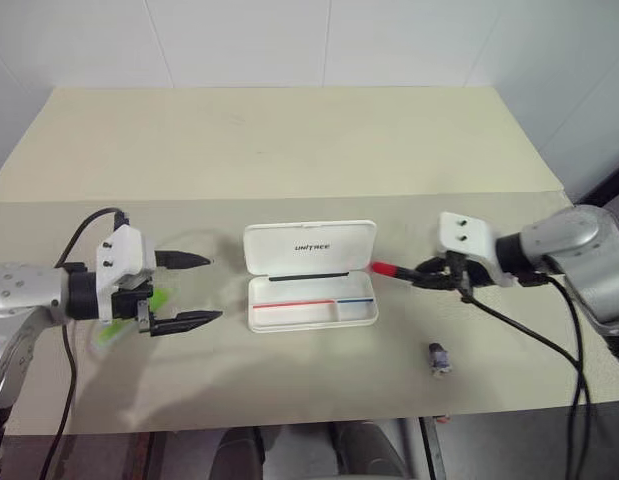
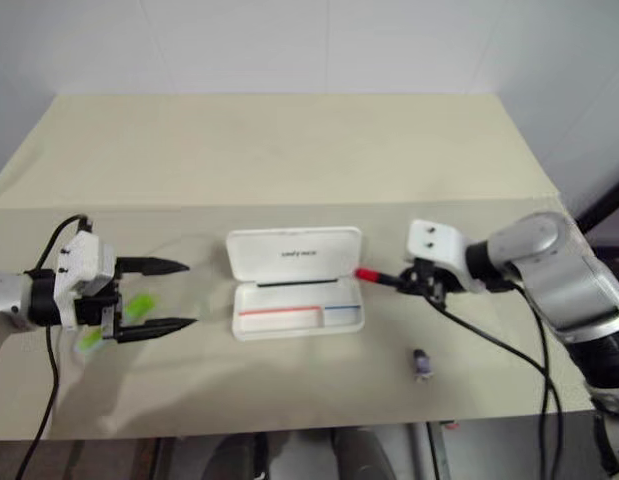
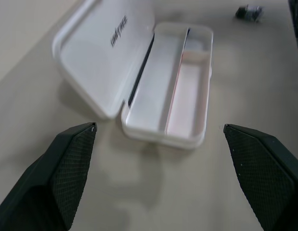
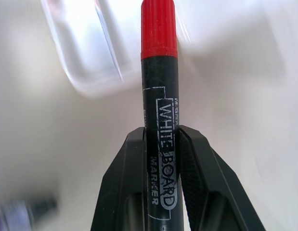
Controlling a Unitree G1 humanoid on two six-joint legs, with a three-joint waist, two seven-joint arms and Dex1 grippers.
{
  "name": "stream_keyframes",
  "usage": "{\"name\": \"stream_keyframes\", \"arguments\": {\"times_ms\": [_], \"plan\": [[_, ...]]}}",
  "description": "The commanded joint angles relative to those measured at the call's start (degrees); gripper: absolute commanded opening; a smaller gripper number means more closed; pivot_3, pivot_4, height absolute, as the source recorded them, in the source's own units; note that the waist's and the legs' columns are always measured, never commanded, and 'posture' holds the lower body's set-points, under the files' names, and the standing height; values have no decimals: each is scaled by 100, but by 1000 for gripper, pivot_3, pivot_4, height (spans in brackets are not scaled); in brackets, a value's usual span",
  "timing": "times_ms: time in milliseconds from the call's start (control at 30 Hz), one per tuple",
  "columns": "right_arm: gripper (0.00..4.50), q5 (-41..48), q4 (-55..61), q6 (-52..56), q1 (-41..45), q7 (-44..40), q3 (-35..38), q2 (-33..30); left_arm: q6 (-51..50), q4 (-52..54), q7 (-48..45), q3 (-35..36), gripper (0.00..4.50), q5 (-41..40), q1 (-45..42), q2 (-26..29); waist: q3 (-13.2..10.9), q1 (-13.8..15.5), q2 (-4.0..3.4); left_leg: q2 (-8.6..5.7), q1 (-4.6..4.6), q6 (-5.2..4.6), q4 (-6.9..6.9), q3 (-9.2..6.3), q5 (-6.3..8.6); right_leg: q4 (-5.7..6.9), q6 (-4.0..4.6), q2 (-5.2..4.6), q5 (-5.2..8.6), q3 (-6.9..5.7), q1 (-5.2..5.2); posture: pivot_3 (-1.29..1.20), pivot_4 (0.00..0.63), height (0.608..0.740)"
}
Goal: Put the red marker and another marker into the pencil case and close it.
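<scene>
A: Why is the red marker (image 4: pixel 159 91) held lengthwise in the right gripper (image 1: pixel 436 272)?

B: Clamped by its barrel, cap aimed at the pencil case (image 1: pixel 311 277), which lies open just beside it, so it can slide into the tray.

A: And the left gripper (image 1: pixel 194 290)?

B: Spread wide, empty, above the green marker (image 2: pixel 117 320) on the table (image 1: pixel 289 150). There's open room around the case; a small grey stub (image 1: pixel 439 357) sits near the front edge.
</scene>
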State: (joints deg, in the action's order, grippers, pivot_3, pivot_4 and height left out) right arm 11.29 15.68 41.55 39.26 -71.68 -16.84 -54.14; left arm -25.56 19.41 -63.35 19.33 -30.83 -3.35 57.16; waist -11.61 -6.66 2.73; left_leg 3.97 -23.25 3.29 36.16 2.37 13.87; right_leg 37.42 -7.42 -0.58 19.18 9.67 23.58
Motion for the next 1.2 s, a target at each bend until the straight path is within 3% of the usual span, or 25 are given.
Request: {"name": "stream_keyframes", "arguments": {"times_ms": [33,500,733,1100,1200], "plan": [[562,67,271,211,369,68,-237,380,90,152,72,454,4500,45,197,47,0,12,0,0,0,0,0,1,0,0,1,0,0,0,1,0,150,740],[562,-451,-645,-338,1165,397,-1222,2015,-130,724,490,971,4500,-77,853,-146,1,-9,1,1,-2,2,-6,-1,1,5,10,0,5,-7,6,0,150,740],[562,-774,-1238,-886,1293,356,-1363,2254,-239,879,611,1007,4500,-159,879,-169,1,-30,1,0,-3,2,-7,-3,1,4,10,-2,5,-10,4,0,150,740],[4331,-642,-1211,-697,1394,422,-1037,2448,-248,812,675,870,4500,-186,695,-155,1,-141,1,1,-2,2,-7,-6,1,8,9,0,5,-10,5,0,150,740],[4470,-339,-966,-413,1385,313,-822,2451,-233,766,661,786,4500,-175,594,-144,1,-133,1,1,-2,2,-7,-8,1,8,9,0,5,-11,4,0,150,740]]}}
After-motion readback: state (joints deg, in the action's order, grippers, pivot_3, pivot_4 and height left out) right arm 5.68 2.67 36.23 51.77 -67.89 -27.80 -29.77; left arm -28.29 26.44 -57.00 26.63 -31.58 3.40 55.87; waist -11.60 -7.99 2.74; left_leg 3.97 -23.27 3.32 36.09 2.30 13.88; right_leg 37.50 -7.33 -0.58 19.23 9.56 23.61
